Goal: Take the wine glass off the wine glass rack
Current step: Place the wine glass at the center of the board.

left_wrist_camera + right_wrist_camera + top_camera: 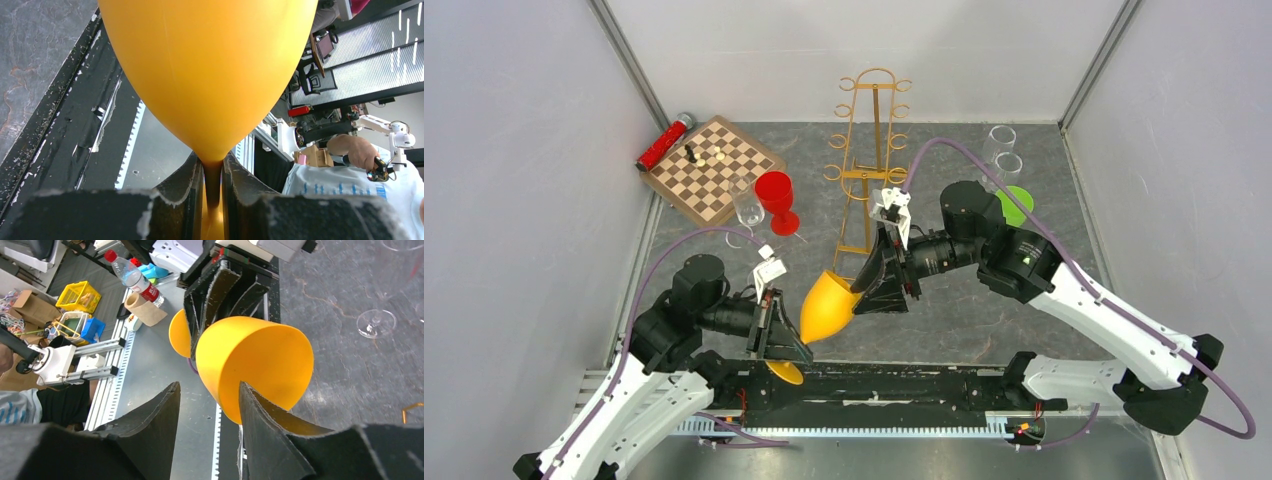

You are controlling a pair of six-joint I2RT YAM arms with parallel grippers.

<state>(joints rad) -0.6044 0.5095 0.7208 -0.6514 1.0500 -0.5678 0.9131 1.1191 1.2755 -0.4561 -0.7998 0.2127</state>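
Left gripper [212, 170] clamps the wine glass [210, 70] by its stem, presenting the bowl; right gripper [209, 390], unclenched, straddles the rim, apparently for handover.

Wine glass [829, 305] was opaque yellow-orange, wine glass rack [864, 174] gold, goblet [774, 190] red, chessboard [712, 170] chequered dark brown and cream with a tan border, cylinder [660, 146] beside it red with a silver cap, far-right object [1015, 204] bright green, table [984, 320] mottled dark grey, arm links [1114, 325] white.
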